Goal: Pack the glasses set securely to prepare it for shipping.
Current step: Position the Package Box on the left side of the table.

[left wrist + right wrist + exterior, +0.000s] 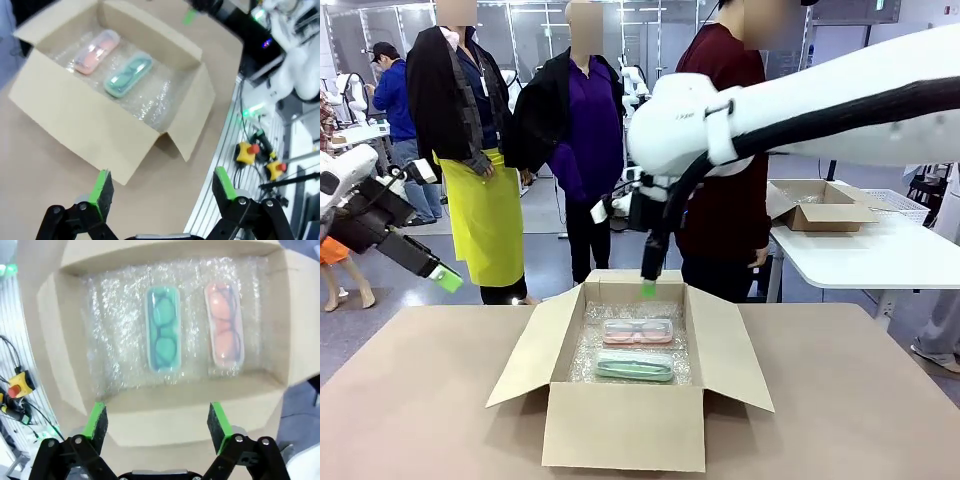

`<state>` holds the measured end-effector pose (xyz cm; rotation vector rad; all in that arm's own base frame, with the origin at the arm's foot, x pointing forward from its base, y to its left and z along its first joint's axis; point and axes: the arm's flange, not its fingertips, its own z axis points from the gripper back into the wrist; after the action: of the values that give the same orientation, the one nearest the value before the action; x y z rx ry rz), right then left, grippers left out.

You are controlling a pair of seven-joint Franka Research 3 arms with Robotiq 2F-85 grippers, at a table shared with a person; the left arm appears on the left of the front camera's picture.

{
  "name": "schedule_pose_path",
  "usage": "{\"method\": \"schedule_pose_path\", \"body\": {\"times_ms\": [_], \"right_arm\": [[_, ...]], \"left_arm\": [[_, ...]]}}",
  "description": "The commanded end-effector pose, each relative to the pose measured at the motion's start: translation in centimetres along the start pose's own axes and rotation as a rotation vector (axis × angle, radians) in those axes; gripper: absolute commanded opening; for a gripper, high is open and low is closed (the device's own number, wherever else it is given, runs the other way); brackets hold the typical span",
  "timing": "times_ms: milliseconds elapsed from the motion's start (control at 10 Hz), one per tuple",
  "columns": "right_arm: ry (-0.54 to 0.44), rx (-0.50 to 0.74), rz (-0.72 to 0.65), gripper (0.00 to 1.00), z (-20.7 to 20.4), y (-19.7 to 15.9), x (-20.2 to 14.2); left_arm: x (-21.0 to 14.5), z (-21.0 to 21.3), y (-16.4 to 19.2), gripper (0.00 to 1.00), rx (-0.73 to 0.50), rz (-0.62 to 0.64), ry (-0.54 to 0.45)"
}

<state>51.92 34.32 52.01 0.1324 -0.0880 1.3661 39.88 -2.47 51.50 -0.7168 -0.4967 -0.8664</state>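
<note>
We see the cardboard box [620, 425] open on the counter [420, 400], flaps out, at 6 o'c of the front view. Both cases lie flat inside on bubble wrap [578, 362], side by side, close but not touching. The pink case [637, 331] is at 12 o'c of the mint green case [634, 367], i.e. pink toward the person [725, 200] standing at the far side, mint toward us.

The right gripper [648, 288] hangs from the arm crossing in from 3 o'c, green tip pointing down above the box's far wall. From the front we can't judge its spread. The right wrist view settles it: fingers [95, 420] wide apart, nothing btw them, looking straight down into the box. That view also gives us what is too small from the front: dark glasses frames through both lids. There the mint case sits at 9 o'c of the pink, each running 12–6.

The left gripper [447, 278] is at 9 o'c in the front view, raised, well apart from the box. In the left wrist view its fingers are wide and empty. The box lies at approx 11 o'c from them, seen corner-on, w/ pink at 10 o'c of mint. At 3–4 o'c this view adds yellow e-stop boxes [245, 152] w/ red buttons, plus cables, off the counter's side.
</note>
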Motion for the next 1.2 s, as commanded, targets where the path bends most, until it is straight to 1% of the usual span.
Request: {"method": "schedule_pose_path", "body": {"times_ms": [0,100,200,300,400,500,600,1000,1100], "right_arm": [[-0.062,-0.017,0.010,1.00,1.2,2.7,-6.8],[-0.104,-0.020,0.019,1.00,2.4,3.5,-9.4],[-0.154,-0.013,0.041,1.00,3.4,4.5,-11.9],[-0.155,-0.040,0.018,1.00,4.0,5.4,-13.7],[-0.189,-0.040,0.015,1.00,4.5,6.2,-15.0],[-0.175,-0.019,0.041,1.00,4.3,6.7,-15.1],[-0.145,-0.027,-0.010,1.00,5.4,4.3,-14.0],[-0.145,-0.027,-0.010,1.00,5.4,4.3,-14.0],[-0.155,-0.016,0.006,1.00,5.1,4.5,-14.5]], "left_arm": [[-0.8,-0.9,3.7,1.00,-0.073,0.136,-0.086],[-1.3,-1.7,5.0,1.00,-0.056,0.165,-0.094],[-1.5,-2.2,6.3,1.00,-0.065,0.197,-0.118],[-1.7,-2.6,7.2,1.00,-0.078,0.246,-0.132],[-1.7,-2.7,7.4,1.00,-0.076,0.247,-0.135],[-1.6,-2.7,7.4,1.00,-0.078,0.232,-0.131],[-2.6,-3.3,7.5,1.00,-0.058,0.263,-0.119],[-2.6,-3.3,7.5,1.00,-0.058,0.263,-0.119],[-2.3,-3.3,7.7,1.00,-0.042,0.271,-0.108]]}}
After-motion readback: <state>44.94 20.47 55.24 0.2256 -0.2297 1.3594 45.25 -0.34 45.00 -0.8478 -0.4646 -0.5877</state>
